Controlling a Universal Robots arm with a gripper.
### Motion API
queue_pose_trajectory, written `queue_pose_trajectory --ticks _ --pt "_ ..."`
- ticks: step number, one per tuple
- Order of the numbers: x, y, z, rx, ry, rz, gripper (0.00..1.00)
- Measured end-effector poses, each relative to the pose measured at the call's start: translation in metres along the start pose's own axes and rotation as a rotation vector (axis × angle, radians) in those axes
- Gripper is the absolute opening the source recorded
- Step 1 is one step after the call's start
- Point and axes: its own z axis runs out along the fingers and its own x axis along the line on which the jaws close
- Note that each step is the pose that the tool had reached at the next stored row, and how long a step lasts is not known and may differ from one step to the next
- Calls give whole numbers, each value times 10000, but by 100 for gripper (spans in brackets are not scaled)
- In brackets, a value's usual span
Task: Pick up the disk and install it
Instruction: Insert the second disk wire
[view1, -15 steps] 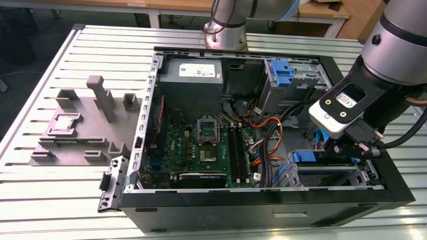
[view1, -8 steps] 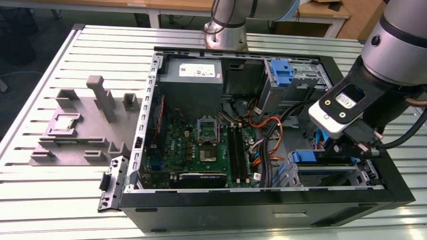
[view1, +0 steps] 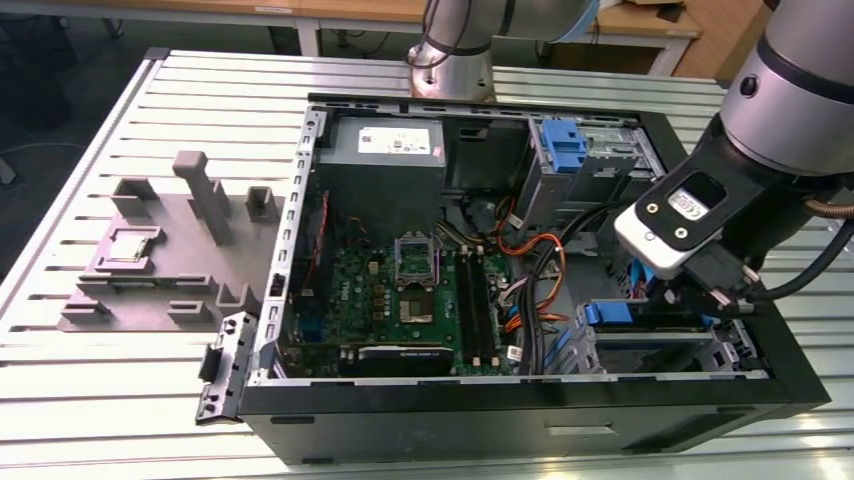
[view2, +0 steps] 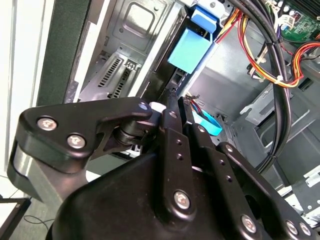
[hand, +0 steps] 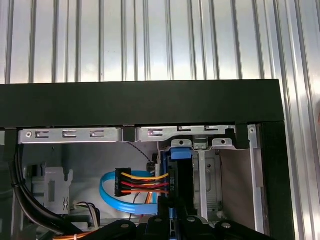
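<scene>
Black parallel-finger gripper (view2: 175, 107) pinched narrow on the edge of the blue-framed silver disk (view2: 189, 52), held on edge. Disk sits partway into the metal drive bay (view1: 654, 345), at 4 o'clock in the open black computer case (view1: 534, 410) in the exterior view; pick-up done, seating seemingly unfinished. Beyond, orange-and-blue cables (hand: 132, 182).

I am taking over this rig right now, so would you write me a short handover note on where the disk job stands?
Gripper: down inside the open computer case, at the corner bay on the exterior view's right, apparently shut on the disk.
Disk: picked up and held on edge, with its blue carrier leading into the metal drive bay.
Done: pickup, and carrying the disk to the bay.
Left: not released. Whether it is fully seated cannot be told.
Note: orange and red cables run close beside the disk.
</scene>
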Motion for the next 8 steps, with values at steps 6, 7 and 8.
queue_pose_trajectory --ticks 6,7,8 --pt "-22 -2 31 -3 7 1 16" --pt "-28 -3 38 -3 14 2 16" --pt "-32 -3 43 -2 23 3 16"
